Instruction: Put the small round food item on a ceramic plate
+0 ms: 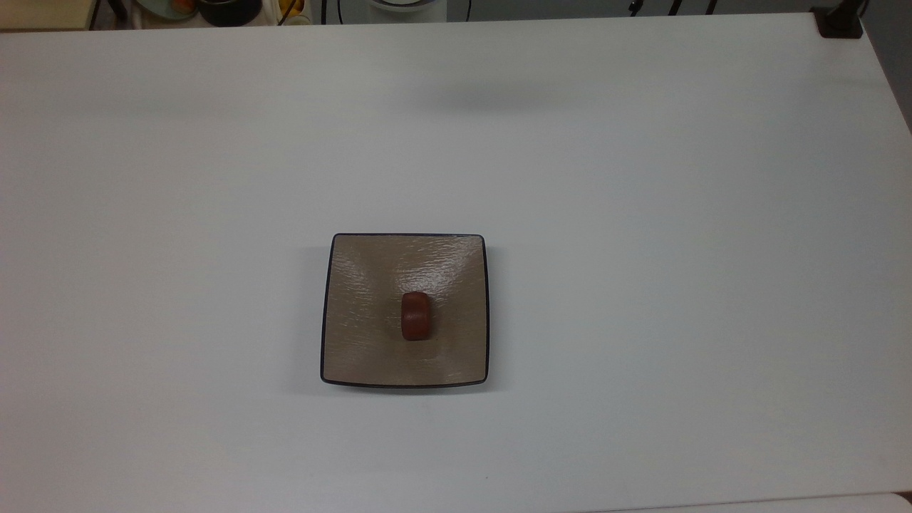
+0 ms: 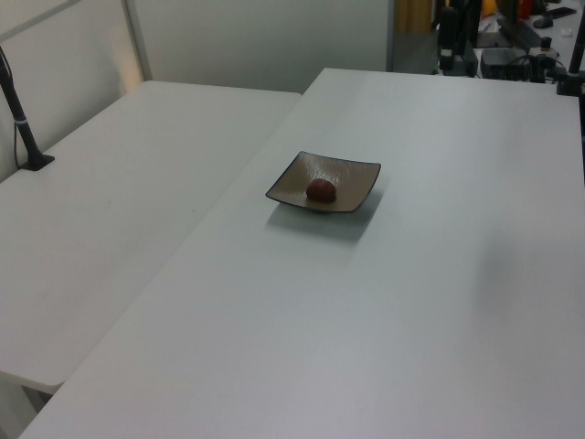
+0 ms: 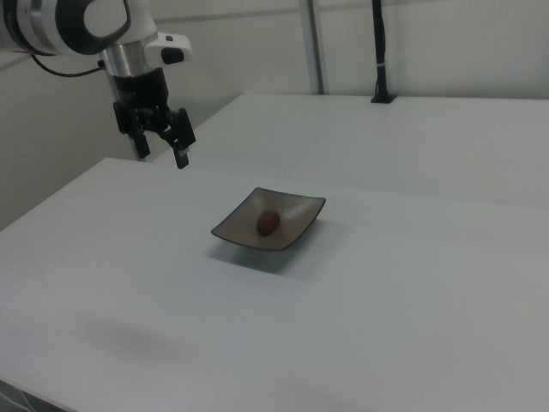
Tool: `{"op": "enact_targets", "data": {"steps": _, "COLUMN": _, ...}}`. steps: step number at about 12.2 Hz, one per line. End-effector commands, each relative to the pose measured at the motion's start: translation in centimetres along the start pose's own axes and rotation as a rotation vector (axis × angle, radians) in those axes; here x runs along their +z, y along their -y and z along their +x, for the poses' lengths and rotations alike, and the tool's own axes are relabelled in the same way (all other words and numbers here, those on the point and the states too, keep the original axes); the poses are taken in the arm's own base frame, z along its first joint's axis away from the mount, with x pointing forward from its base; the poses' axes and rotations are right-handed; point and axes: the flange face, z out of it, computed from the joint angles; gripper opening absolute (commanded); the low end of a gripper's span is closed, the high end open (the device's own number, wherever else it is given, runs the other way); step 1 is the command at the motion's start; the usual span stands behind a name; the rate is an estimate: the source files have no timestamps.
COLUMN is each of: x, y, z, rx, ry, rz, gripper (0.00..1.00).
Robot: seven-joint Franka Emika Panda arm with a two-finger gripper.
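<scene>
While the small round food item (image 1: 415,315) rests centred on the ceramic plate (image 1: 356,342), my tool (image 3: 168,146), spread and empty, hangs well apart, so only a careless return sweep could knock it off.

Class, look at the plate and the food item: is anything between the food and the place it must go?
Nothing visible does. The food item already lies on the plate, near its middle. The gripper hangs open, off the right view's left, apart from both.

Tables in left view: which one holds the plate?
The table on the left view's right; the plate sits on it. The other table carries a black post.
</scene>
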Motion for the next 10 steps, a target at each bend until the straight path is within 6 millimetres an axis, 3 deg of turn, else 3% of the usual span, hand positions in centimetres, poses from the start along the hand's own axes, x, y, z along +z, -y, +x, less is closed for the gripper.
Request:
{"op": "enact_targets", "data": {"steps": 1, "x": 1.3, "y": 0.3, "z": 0.3, "rx": -0.045, "ry": -0.051, "rz": 0.013, "gripper": 1.00}}
{"op": "enact_targets", "data": {"steps": 5, "x": 1.6, "y": 0.3, "z": 1.7, "rx": -0.125, "ry": -0.141, "rz": 0.016, "gripper": 1.00}}
{"op": "enact_targets", "data": {"steps": 10, "x": 1.8, "y": 0.3, "z": 1.9, "rx": -0.119, "ry": -0.141, "rz": 0.016, "gripper": 1.00}}
